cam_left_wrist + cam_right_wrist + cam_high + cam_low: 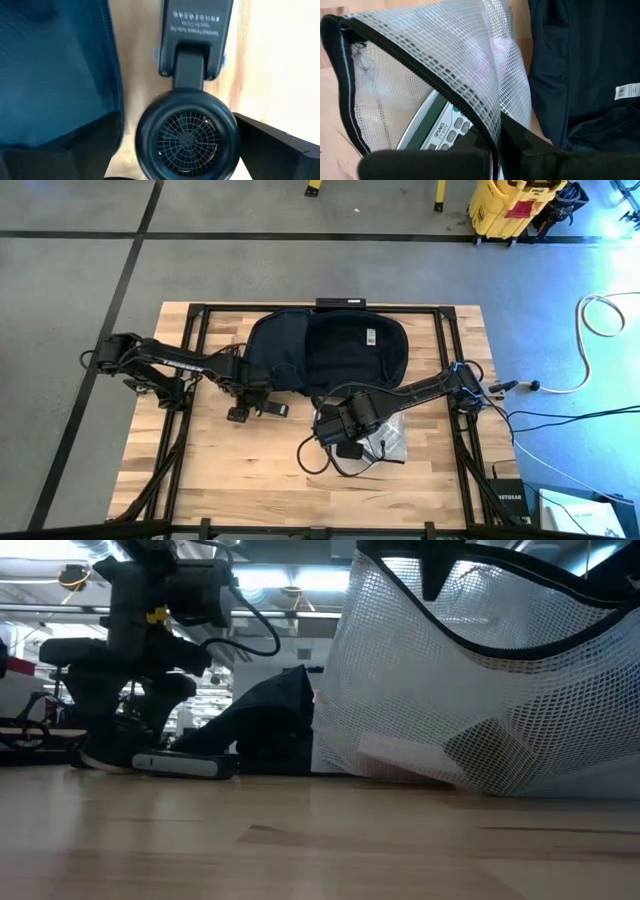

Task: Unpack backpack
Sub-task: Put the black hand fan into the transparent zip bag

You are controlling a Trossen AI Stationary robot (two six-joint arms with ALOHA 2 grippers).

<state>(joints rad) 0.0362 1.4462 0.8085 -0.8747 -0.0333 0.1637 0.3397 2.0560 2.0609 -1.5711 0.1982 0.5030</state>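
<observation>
The dark backpack (325, 350) lies open at the table's far middle, its blue lining (55, 70) showing in the left wrist view. A black hand-held fan (187, 135) with a round grille lies flat on the wood beside it. My left gripper (167, 152) points down over the fan's head, open, one finger on either side; whether they touch it I cannot tell. My right gripper (335, 425), nearer the table's middle, is shut on a clear mesh pouch (445, 65) with a black zipper. A grey keypad device (442, 130) sits inside the pouch. My right gripper pinches the mesh pouch by its zipper-edged rim (490, 132) between its two fingers, coming from above and pointing down. The pouch hangs below the fingers, bulging open, and its lower end (420, 772) rests on the table.
A black cable (315, 462) loops in the air by my right wrist. A black metal frame (195, 320) borders the table. Bare wood (240, 480) lies toward the near edge. A small black box (341, 302) sits at the far edge behind the backpack.
</observation>
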